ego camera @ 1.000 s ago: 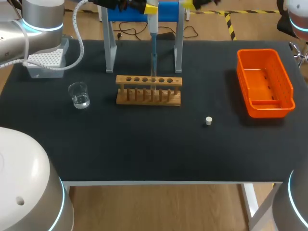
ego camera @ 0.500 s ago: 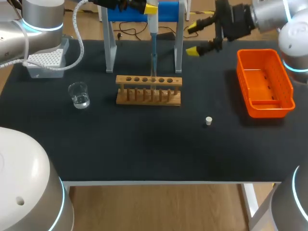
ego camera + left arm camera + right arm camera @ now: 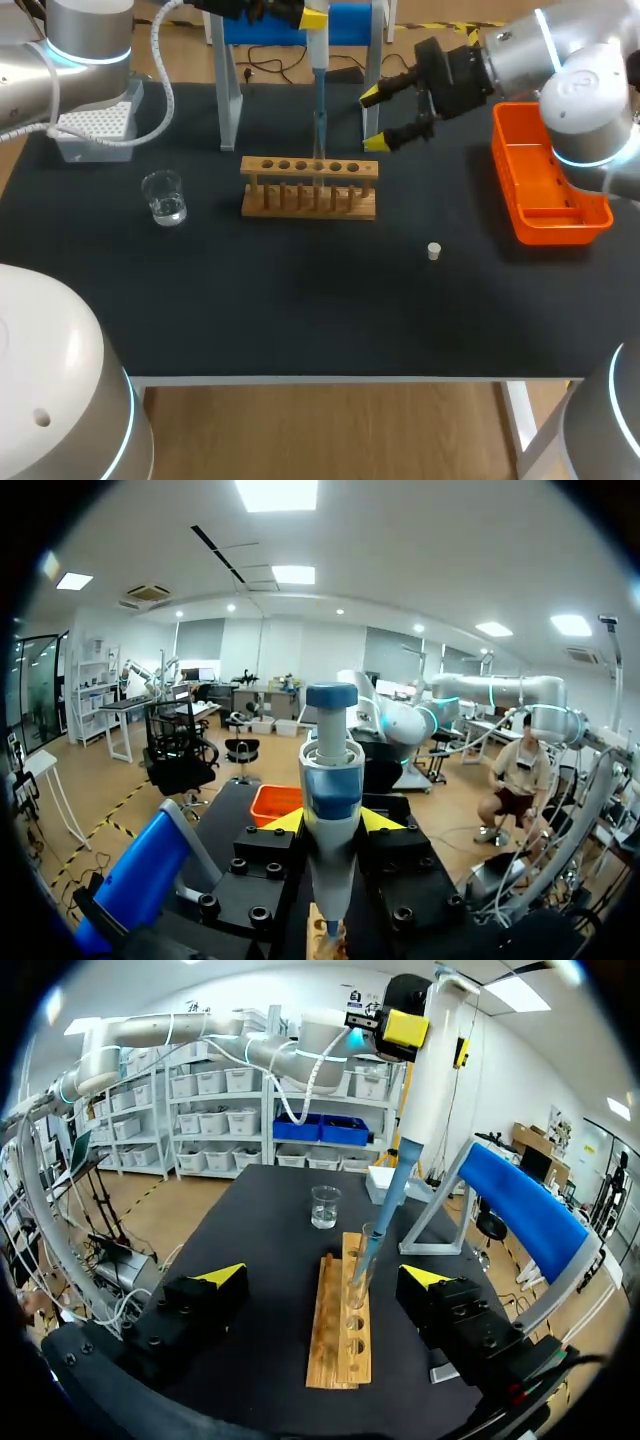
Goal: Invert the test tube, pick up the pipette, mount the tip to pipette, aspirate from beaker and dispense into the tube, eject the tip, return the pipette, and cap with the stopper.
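A black table [image 3: 300, 320] stands on a wood floor [image 3: 330, 430] marked with yellow-black tape [image 3: 440, 26]. Ceiling lights [image 3: 278, 492] shine over white walls [image 3: 110, 630] and shelves [image 3: 200, 1110].

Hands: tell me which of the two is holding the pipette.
The left hand: it is shut on the pipette, held upright over the wooden test tube rack. The right hand is open and empty, near the rack's end.

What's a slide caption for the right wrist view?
Open right gripper faces the wooden rack while the left gripper holds the pipette over it; beaker beyond.
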